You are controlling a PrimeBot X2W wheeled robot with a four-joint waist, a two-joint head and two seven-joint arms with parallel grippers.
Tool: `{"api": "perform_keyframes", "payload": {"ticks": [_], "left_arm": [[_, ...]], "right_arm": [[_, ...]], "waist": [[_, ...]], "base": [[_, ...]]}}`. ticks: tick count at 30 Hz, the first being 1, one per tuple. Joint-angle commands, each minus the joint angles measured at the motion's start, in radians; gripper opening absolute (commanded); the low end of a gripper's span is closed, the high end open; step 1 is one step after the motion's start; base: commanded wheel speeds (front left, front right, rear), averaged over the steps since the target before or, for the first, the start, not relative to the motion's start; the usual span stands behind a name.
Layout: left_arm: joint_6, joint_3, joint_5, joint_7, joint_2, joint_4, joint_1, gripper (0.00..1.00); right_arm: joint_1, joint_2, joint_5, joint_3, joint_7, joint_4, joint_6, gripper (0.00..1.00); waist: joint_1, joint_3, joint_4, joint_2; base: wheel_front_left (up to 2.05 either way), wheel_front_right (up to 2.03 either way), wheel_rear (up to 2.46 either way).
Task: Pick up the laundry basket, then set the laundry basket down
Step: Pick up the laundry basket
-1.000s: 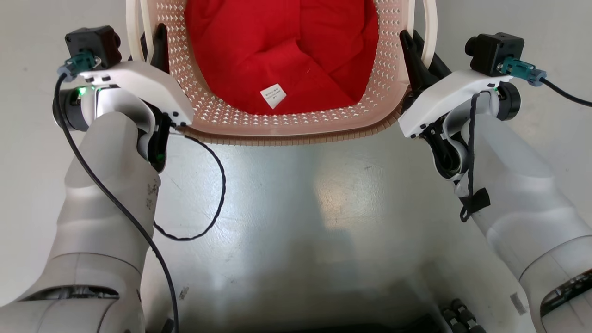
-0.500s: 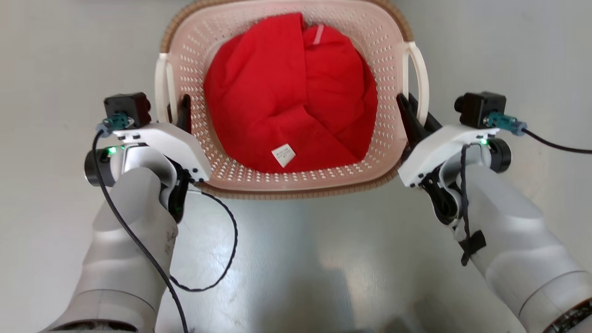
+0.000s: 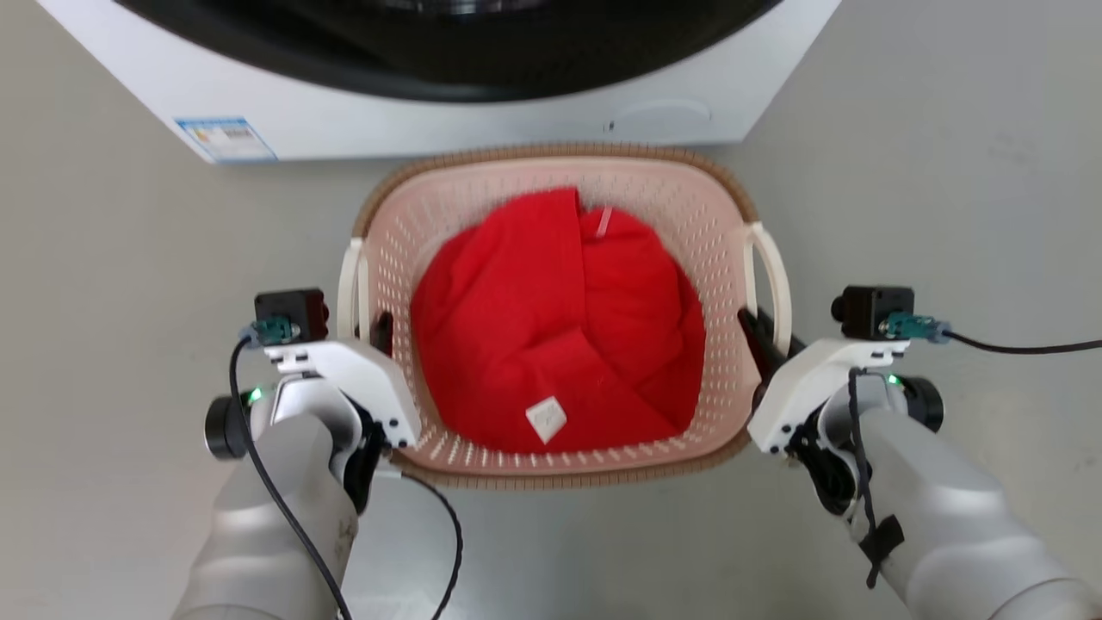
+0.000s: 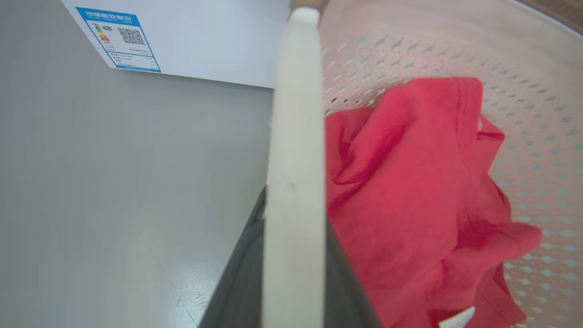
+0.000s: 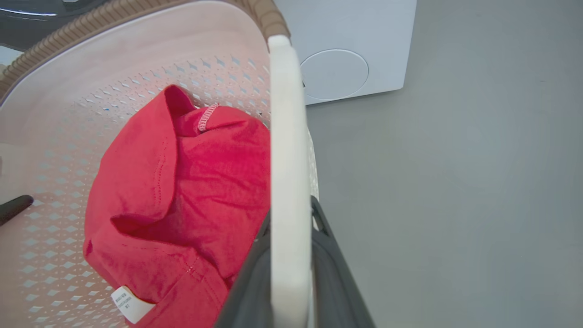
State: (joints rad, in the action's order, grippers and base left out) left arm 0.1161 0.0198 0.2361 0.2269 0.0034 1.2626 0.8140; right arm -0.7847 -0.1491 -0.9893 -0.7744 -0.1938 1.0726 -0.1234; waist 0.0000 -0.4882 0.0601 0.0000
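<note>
- You're looking at a laundry area: a white front-loading washing machine [image 3: 387, 120] stands at the far side, its dark round door along the top of the head view.
- A blue energy label [image 3: 225, 138] is stuck low on its front near one corner, and a round service cover [image 5: 334, 74] sits near the other.
- A laundry basket [image 3: 551, 153] with a red garment [image 3: 551, 344] in it is just in front of the machine.
- The floor [image 3: 947, 189] is plain, smooth and grey; whether this is a home or a test room, you can't tell.

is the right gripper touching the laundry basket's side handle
Touching. The right wrist view shows the white side handle of the laundry basket clamped between the two dark fingers of the right gripper, with no gap.
</note>
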Motion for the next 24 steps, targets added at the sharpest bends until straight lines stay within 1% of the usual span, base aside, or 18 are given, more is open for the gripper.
{"api": "perform_keyframes", "payload": {"ticks": [1,7,13,21,24], "left_arm": [[0.007,-0.018,0.011,-0.002,0.048,-0.01,-0.025,0.0],[0.009,0.005,0.035,-0.053,0.047,0.009,-0.081,0.0],[0.01,0.045,0.089,-0.113,0.047,0.018,-0.139,0.0],[0.0,0.124,0.176,-0.153,0.047,0.016,-0.202,0.0],[-0.007,0.164,0.22,-0.179,0.047,0.009,-0.238,0.0]], "right_arm": [[0.042,-0.019,-0.016,-0.014,0.006,0.004,-0.007,0.0],[0.081,-0.028,-0.067,-0.054,0.063,0.006,-0.007,0.0],[0.128,-0.034,-0.107,-0.079,0.098,0.017,-0.007,0.0],[0.185,-0.042,-0.139,-0.106,0.125,0.039,-0.007,0.0],[0.216,-0.041,-0.16,-0.114,0.154,0.046,-0.007,0.0]], "waist": [[0.0,0.058,0.003,0.0],[0.0,0.146,0.006,0.0],[0.0,0.235,0.005,0.0],[0.0,0.332,0.001,0.0],[0.0,0.364,0.001,0.0]], "base": [[0.0,0.0,0.0],[0.0,0.0,0.0],[0.0,0.0,0.0],[0.0,0.0,0.0],[0.0,0.0,0.0]]}}
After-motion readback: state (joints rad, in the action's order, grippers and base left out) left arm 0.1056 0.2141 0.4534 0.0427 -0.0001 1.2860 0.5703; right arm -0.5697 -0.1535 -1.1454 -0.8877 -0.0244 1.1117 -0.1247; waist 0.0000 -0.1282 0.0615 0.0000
